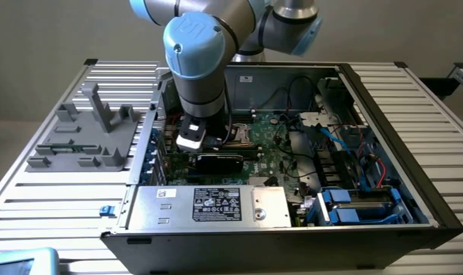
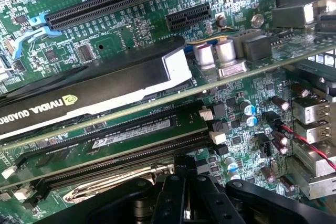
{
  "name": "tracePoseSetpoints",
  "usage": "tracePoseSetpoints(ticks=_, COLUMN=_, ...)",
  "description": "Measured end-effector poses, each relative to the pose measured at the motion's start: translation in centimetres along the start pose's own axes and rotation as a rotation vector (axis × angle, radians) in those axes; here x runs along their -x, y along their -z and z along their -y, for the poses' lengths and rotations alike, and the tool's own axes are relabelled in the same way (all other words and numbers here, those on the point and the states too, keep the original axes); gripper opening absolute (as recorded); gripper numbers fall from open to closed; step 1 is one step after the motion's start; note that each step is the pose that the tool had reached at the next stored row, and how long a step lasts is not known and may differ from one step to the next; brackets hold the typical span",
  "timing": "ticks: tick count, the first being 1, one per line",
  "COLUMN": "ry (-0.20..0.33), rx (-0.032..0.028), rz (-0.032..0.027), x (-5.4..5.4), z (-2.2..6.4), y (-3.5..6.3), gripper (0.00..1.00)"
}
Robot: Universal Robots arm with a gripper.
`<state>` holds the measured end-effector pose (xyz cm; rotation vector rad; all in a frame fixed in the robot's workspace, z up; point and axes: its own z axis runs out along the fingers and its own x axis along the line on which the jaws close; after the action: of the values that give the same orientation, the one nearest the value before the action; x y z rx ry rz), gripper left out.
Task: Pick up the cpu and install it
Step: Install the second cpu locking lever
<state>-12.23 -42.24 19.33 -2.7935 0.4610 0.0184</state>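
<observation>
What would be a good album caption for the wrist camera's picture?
Black tool low over a green motherboard, near a black NVIDIA Quadro graphics card and a memory stick.

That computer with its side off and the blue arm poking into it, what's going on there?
A robot arm is reaching down into an open computer case lying on a slatted table. Its tool hangs low over the green motherboard, close to the metal-framed socket beside the memory slots and a black graphics card. A grey fixture block sits outside the case, on the exterior view's left.
</observation>
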Motion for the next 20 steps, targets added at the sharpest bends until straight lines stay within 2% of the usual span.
tracePoseSetpoints(ticks=2, ry=0.0, rx=-0.0003, rz=0.0001, x=0.0, z=0.13, y=0.48, gripper=0.11)
tracePoseSetpoints(ticks=8, ry=0.0, rx=0.0003, rz=0.0009, x=0.1, z=0.95, y=3.07, gripper=0.11)
tracePoseSetpoints(ticks=12, ry=-0.001, rx=0.0018, rz=0.0029, x=-0.5, z=1.66, y=4.58, gripper=0.11)
tracePoseSetpoints(ticks=13, ry=-0.001, rx=0.004, rz=0.0032, x=-0.6, z=1.8, y=4.83, gripper=0.11)
tracePoseSetpoints(ticks=14, ry=-0.001, rx=0.0097, rz=0.0021, x=-0.6, z=1.93, y=4.99, gripper=0.11)
tracePoseSetpoints(ticks=15, ry=-0.001, rx=0.0189, rz=-0.0006, x=-0.6, z=2.06, y=5.07, gripper=0.11)
tracePoseSetpoints(ticks=18, ry=0.0, rx=0.0538, rz=-0.0119, x=-0.4, z=2.55, y=5.0, gripper=0.11)
tracePoseSetpoints(ticks=20, ry=0.001, rx=0.0736, rz=-0.0186, x=-0.3, z=3.02, y=4.84, gripper=0.11)
